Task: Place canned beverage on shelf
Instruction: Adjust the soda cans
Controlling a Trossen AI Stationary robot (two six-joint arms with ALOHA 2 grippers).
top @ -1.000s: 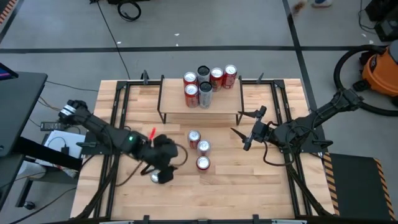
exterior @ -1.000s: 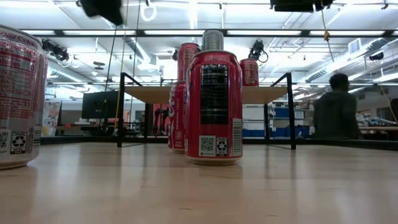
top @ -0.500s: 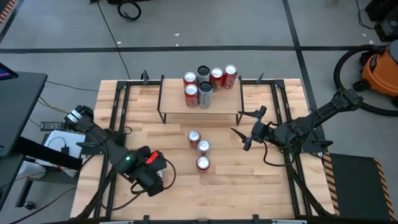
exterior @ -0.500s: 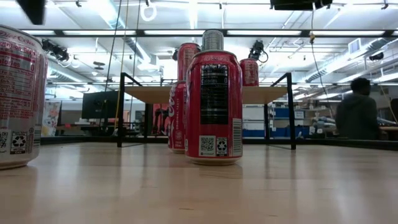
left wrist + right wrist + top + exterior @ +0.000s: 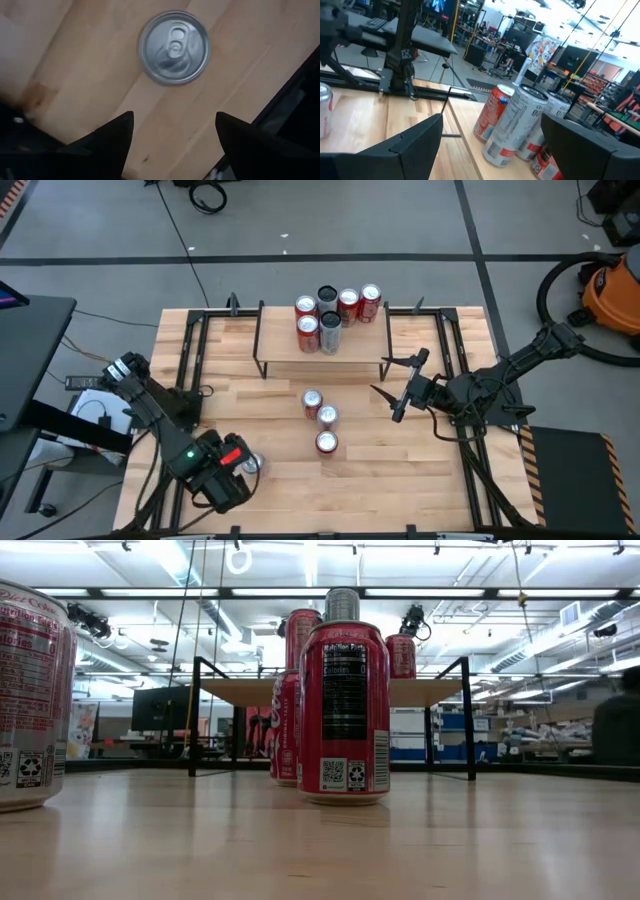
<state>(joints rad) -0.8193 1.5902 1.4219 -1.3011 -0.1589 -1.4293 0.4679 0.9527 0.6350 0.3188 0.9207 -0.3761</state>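
Six cans (image 5: 335,312) stand on the shelf (image 5: 290,348), a light plank on black legs at the table's far side. Two red cans (image 5: 322,420) and a silver one stand upright on the tabletop before it. A fourth can (image 5: 249,464) stands near the near left; the left wrist view shows its silver top (image 5: 173,46). My left gripper (image 5: 172,125) is open above the table, just left of and nearer than this can, pointing down. My right gripper (image 5: 378,374) is open and empty, right of the three cans, and the shelf cans show in its wrist view (image 5: 515,125).
Black metal frame rails (image 5: 190,360) run along the table's left and right sides. In the low view the near-left can (image 5: 30,700) and the nearest middle can (image 5: 343,710) stand large before the shelf (image 5: 330,690). Bare wood lies along the near edge (image 5: 380,490).
My left gripper has swung from beside the middle cans toward the table's near left corner, passing over the lone can, which has stayed upright in place. A person in the room behind has walked off to the right.
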